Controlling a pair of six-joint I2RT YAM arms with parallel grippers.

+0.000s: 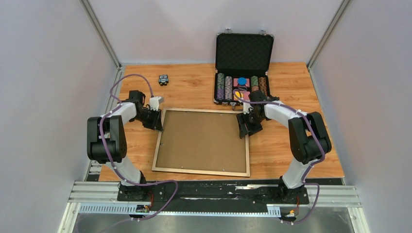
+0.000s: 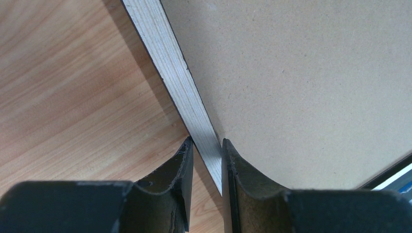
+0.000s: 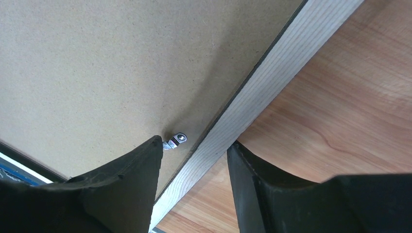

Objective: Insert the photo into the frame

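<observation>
Nearest the arm bases, shows the frame point(image 1: 201, 171) flat on the wooden table point(image 1: 291, 97), light wood side up, filled edge to edge by a brown backing panel point(image 1: 204, 141). Places the left gripper point(image 2: 205, 145) on the frame's left rail close to the far left corner, closed down on that rail: one finger against the outer edge over the table, the other against the inner edge over the panel, pale wood filling the gap between them. Places the right gripper point(image 3: 194, 143) astride the right rail near the far right corner, jaws parted wider than the rail and gripping nothing: outer finger just beside the rail's outer edge, contact impossible to tell, inner finger over the panel with a strip of panel showing between finger and rail. Picks out a small metal clip point(image 3: 176, 141) on the panel just beside that inner fingertip. Hides whatever sits beneath the panel; cuts off the finger bases at the bottom of both wrist views. Farther back, finds an open black chip case point(image 1: 244, 48) just beyond the frame's far right corner, lid upright, rows of chips point(image 1: 228, 87) inside, markings too small to read. Leaves a small dark object point(image 1: 163, 78) near the table's far left too small to identify.
</observation>
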